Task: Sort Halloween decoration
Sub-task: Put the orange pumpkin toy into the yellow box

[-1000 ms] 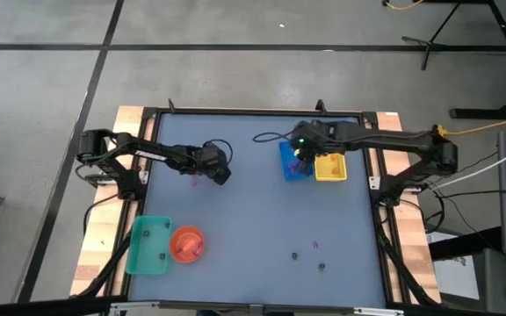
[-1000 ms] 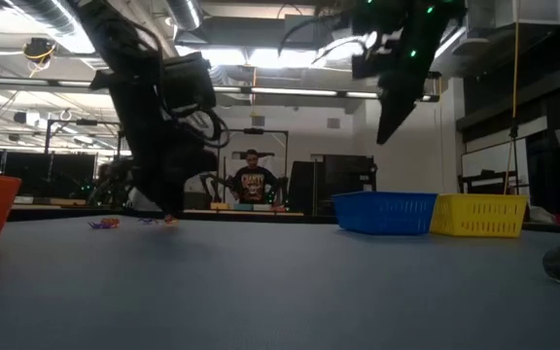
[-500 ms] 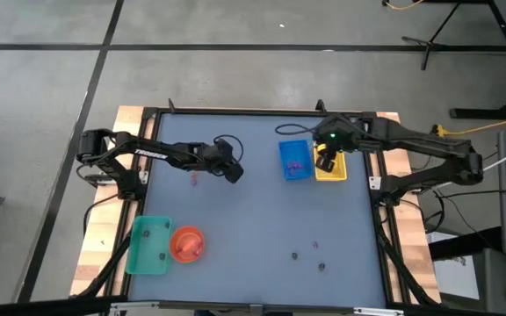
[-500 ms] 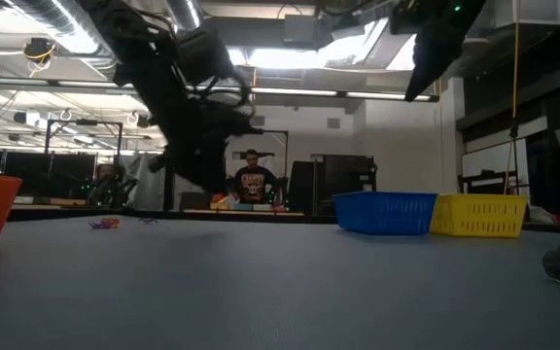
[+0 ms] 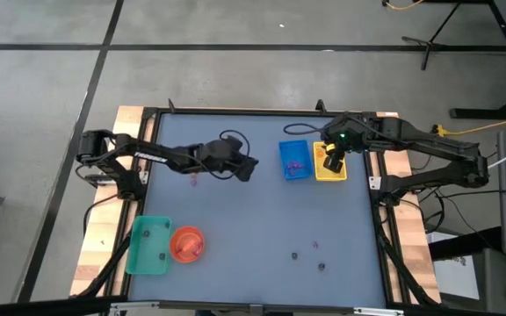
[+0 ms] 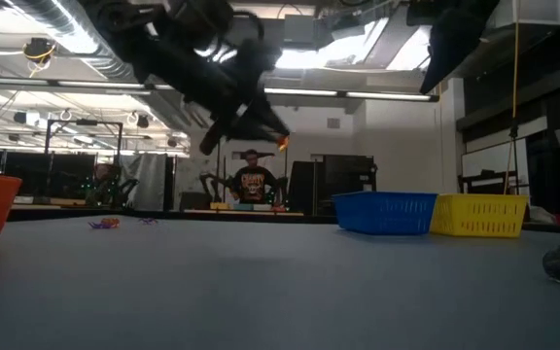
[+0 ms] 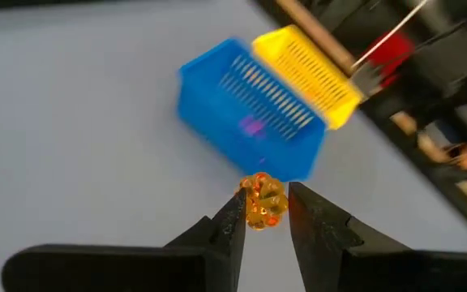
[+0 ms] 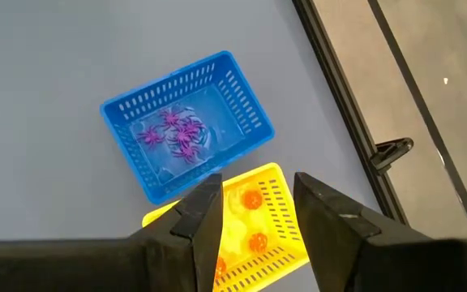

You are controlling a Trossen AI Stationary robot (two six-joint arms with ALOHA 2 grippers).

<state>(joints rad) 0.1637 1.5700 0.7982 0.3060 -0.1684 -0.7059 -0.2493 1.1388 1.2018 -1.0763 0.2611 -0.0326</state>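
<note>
high: overhead, straight down on the whole table (image 5: 262, 211) | low: tabletop level, facing the room | left wrist: close, angled toward blue tray (image 7: 250, 122) | right wrist: above blue and yellow tray (image 8: 254, 231) | shared: both trays

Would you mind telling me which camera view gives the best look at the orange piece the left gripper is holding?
The left wrist view: the orange piece sits clear and close between the left gripper fingers. The low view shows only a small orange speck at the gripper tip. In the high view the piece cannot be made out, and the right wrist view does not show it.
</note>
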